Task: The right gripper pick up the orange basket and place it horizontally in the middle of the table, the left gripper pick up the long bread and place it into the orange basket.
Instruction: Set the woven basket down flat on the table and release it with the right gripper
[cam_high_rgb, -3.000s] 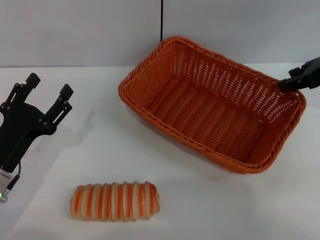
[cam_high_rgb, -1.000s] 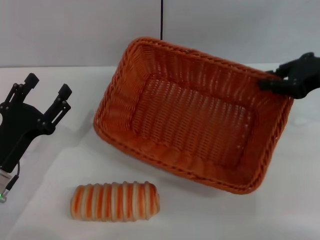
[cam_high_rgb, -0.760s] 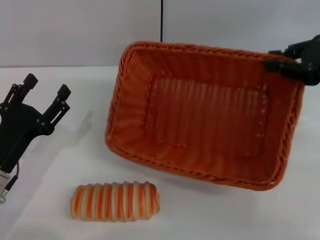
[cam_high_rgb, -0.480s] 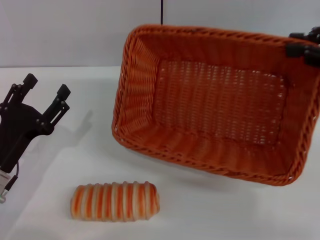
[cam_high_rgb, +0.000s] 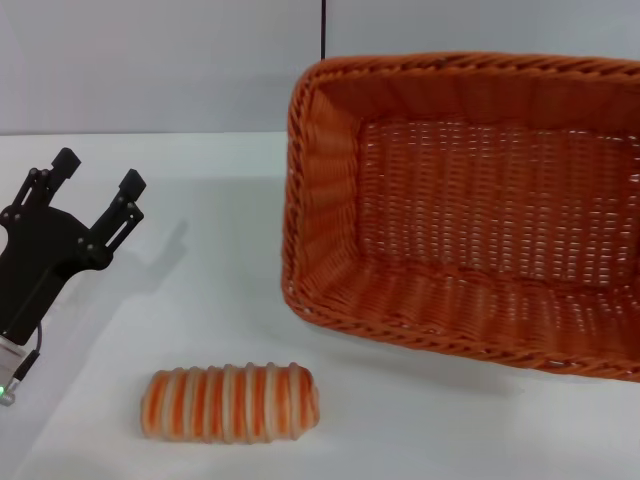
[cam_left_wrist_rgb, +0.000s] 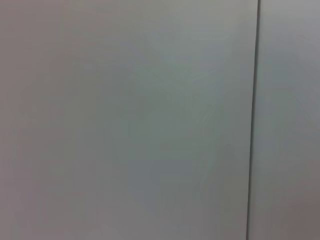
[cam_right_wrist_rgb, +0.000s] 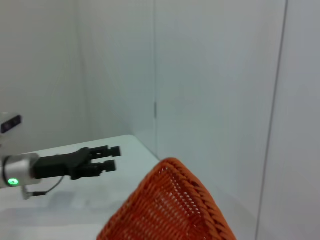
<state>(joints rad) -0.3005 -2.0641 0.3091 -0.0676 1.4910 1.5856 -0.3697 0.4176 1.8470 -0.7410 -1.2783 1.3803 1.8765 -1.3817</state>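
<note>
The orange basket (cam_high_rgb: 322, 205) hangs above the table (cam_high_rgb: 200, 310) at the right, tipped so that its inside faces me, and its right end runs past the picture's edge. In the right wrist view one corner of the basket (cam_right_wrist_rgb: 170, 210) shows close up. The right gripper shows in no view. The long bread (cam_high_rgb: 230, 403), striped orange and cream, lies flat near the table's front edge, left of the basket. My left gripper (cam_high_rgb: 98, 170) stands open at the far left, behind the bread, with nothing in it. From the right wrist it appears as the far-off left gripper (cam_right_wrist_rgb: 113, 157).
A grey wall (cam_high_rgb: 150, 60) meets the table behind, with a dark vertical line (cam_high_rgb: 323, 30) running down it. The left wrist view holds only that wall (cam_left_wrist_rgb: 125, 120).
The basket has risen off the table, swung right and toward me and tipped to face me. The right gripper on its rim has slid out past the right edge. Left arm and bread are unmoved.
</note>
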